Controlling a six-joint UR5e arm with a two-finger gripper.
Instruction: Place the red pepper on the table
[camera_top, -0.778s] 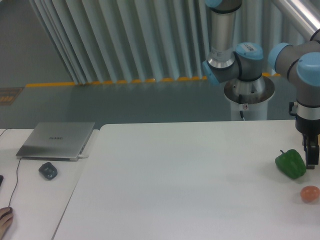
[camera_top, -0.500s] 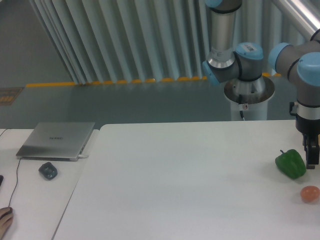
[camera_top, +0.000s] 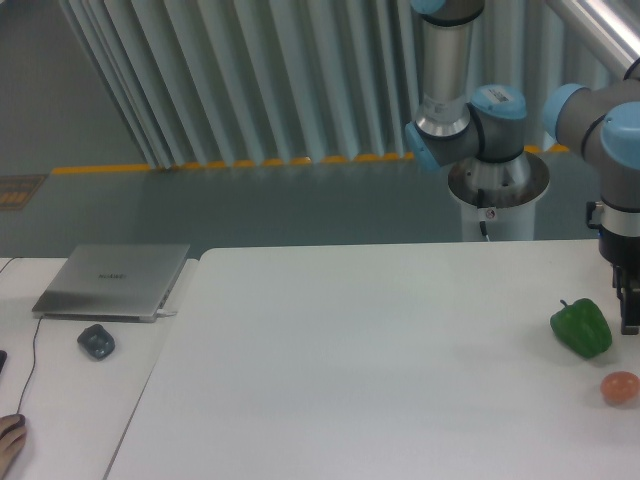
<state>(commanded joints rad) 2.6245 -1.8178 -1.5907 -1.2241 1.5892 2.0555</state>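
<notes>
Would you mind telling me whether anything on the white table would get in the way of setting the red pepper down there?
No red pepper shows in this view. The table carries only a green pepper and a small orange-pink object at its right edge, beside the gripper; nothing else visible blocks it.

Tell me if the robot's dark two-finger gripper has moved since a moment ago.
Yes. The gripper has shifted slightly right, toward the frame edge, judged against the glossy green bell pepper, which stayed put on the white table.
</notes>
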